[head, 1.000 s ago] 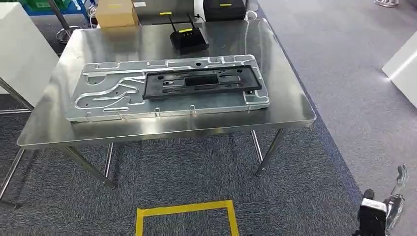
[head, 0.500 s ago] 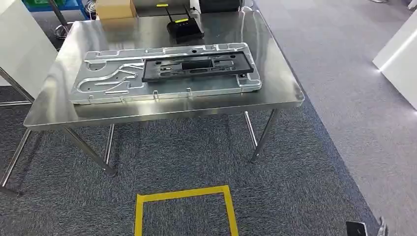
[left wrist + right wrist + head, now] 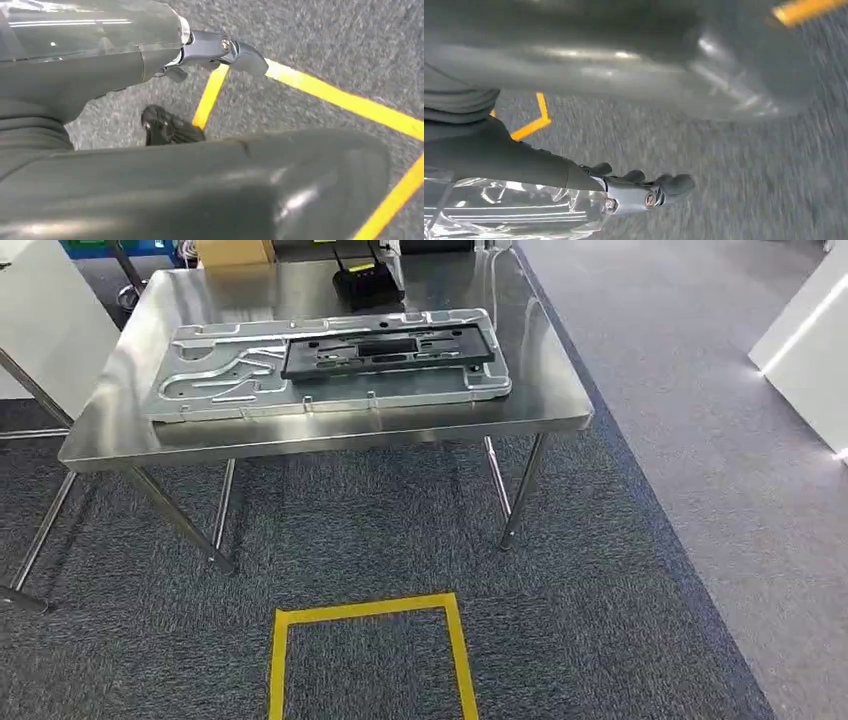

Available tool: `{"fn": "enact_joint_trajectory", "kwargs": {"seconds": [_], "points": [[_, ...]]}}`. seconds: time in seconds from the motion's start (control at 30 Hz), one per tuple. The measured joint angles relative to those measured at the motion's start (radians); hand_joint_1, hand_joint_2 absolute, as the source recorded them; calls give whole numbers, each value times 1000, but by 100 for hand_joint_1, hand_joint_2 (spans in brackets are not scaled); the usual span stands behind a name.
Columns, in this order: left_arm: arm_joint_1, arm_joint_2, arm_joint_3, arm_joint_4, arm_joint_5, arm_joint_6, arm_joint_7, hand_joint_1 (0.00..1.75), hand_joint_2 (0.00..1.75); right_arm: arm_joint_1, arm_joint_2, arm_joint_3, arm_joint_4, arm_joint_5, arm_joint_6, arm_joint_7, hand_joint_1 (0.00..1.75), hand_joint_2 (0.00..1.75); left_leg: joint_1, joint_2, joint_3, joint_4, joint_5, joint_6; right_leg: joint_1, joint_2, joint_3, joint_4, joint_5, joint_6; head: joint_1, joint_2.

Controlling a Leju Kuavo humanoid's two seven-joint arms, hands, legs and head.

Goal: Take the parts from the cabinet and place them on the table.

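**Two parts lie on the steel desk, both hands hang low over the carpet**

A white panel (image 3: 40,330) stands at the left beside the desk (image 3: 330,435). On the desk lies a long silver metal plate (image 3: 230,375) with milled channels and rounded corners, flat and lengthwise. A narrower black plastic frame (image 3: 385,348) with cut-outs rests on top of it, toward its right half. Behind them sit a cardboard box (image 3: 235,250) and a black router (image 3: 362,280). On the grey carpet in front of the desk is a yellow tape square (image 3: 365,612).

Both parts are well apart from the hands. The left hand (image 3: 215,50) hangs above the carpet and yellow tape, fingers loosely extended, grasping nothing. The right hand (image 3: 644,190) likewise hangs over the carpet, fingers slightly curled, apart and empty
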Motion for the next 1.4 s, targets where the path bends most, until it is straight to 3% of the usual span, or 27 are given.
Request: {"fn": "enact_joint_trajectory", "kwargs": {"seconds": [0.07,0.1,0.13,0.2,0.23,0.27,0.3,0.37,0.4,0.43,0.47,0.6,0.7,0.73,0.77,0.83,0.9,0.97,1.0,1.1,1.13,1.17,1.23,1.27,1.33,1.37,1.4], "points": [[6,-1,6,0,-3,5,4,0,0,-6,5,0,12,2,13,8,0,0,-3,1,-9,-5,18,12,-5,0,-2,-6,20,13,0,0],[7,-6,8,0,-3,9,6,0,0,-7,6,0,18,5,27,16,0,0,6,6,-17,-12,37,18,-8,4,-8,7,2,19,0,0],[6,-8,10,0,-3,13,11,0,0,-7,6,2,22,12,48,28,0,0,6,6,-33,-12,49,26,-8,8,-22,37,-58,26,0,0],[8,-12,10,0,-3,17,15,0,0,-7,5,9,27,21,73,44,0,0,6,6,-65,-10,74,28,-16,9,-57,174,-190,36,0,0],[10,-16,10,0,-3,20,17,0,0,-7,5,10,29,21,83,50,0,0,6,7,-84,-8,87,26,-19,9,-71,250,-228,41,0,0],[11,-19,10,0,-2,20,17,0,0,-7,6,10,32,21,90,55,0,0,7,8,-104,-3,99,24,-21,9,-73,303,-229,45,0,0],[11,-22,10,0,-2,20,17,0,0,-6,6,10,34,23,96,61,0,0,8,9,-122,3,109,21,-25,9,-59,314,-198,49,0,0],[12,-29,10,0,-2,15,16,0,0,-5,6,12,35,29,109,79,0,0,13,9,-169,28,124,12,-31,9,29,223,-113,55,0,0],[12,-30,9,0,-2,12,16,0,0,-5,6,12,36,31,112,86,0,0,15,8,-187,42,130,7,-33,9,94,136,-104,57,0,0],[12,-30,5,0,-2,10,16,0,0,-7,7,13,37,32,113,94,0,0,13,8,-198,57,133,1,-36,10,158,42,-146,58,0,0],[12,-30,2,0,-2,9,15,0,0,-7,8,13,38,32,113,96,0,0,11,7,-209,70,136,-3,-26,14,194,-23,-177,45,0,0],[13,-30,-4,0,-3,6,16,0,0,-3,12,14,43,32,114,102,0,0,17,6,-219,73,161,-30,-30,10,160,-13,-146,2,0,0],[16,-31,-10,0,-3,-2,18,0,0,-6,13,14,45,32,118,102,0,0,21,-1,-267,224,-15,-44,-25,6,117,-10,-111,-12,0,0],[15,-31,-12,0,-3,-6,17,0,0,-5,13,14,45,32,117,102,0,0,22,-1,-282,299,-60,-47,-23,6,100,-9,-98,-12,0,0],[14,-31,-14,0,-3,-10,15,0,0,-4,13,14,45,33,116,102,0,0,22,-1,-289,365,-77,-48,-20,6,80,-7,-84,-12,0,0],[14,-32,-16,0,-3,-13,12,0,0,-4,13,13,45,35,113,101,0,0,22,-1,-246,365,-18,-41,-16,6,43,-2,-58,-11,0,0],[11,-33,-21,0,-3,-16,11,0,0,-4,13,13,46,35,113,101,0,0,19,-1,-134,224,37,-26,-12,8,12,2,-37,-8,0,0],[1,-33,-24,0,-3,-16,10,0,0,-5,18,13,46,35,113,100,0,0,7,-2,19,23,-2,-9,-5,9,1,8,-20,0,0,0],[-2,-33,-24,0,-3,-16,9,0,0,-3,18,13,46,35,112,100,0,0,8,-2,22,-7,-17,-9,-6,5,-3,8,-7,7,0,0],[3,-33,-27,0,-4,-17,5,0,0,-3,18,13,47,35,110,100,0,0,10,0,1,-12,9,8,-7,6,-11,-1,19,26,0,0],[2,-35,-28,1,-5,-16,7,0,0,-3,18,13,47,35,110,100,0,0,12,6,-10,-12,21,16,-13,11,-22,17,-11,29,0,0],[1,-35,-29,1,-4,-16,14,0,0,-3,19,13,47,35,114,99,0,0,12,5,-25,-12,32,25,-15,12,-40,65,-74,32,0,0],[4,-35,-29,1,-4,-16,23,0,0,-2,20,13,49,35,114,98,0,0,9,5,-52,-11,54,26,-19,12,-85,219,-185,40,0,0],[5,-35,-29,1,-3,-16,26,0,0,-2,20,13,49,34,114,98,0,0,7,7,-66,-9,63,25,-20,12,-100,287,-201,43,0,0],[5,-35,-29,1,-3,-18,27,0,0,-1,19,13,49,34,114,97,0,0,7,8,-92,-1,77,23,-19,12,-77,304,-158,44,0,0],[5,-35,-29,1,-3,-18,27,0,0,-1,19,13,49,34,114,97,0,0,7,7,-102,6,82,21,-19,11,-32,249,-125,43,0,0],[5,-35,-29,2,-3,-18,27,0,0,-2,19,13,49,34,114,96,0,0,7,7,-111,14,84,19,-19,11,47,138,-97,38,0,0]]}}
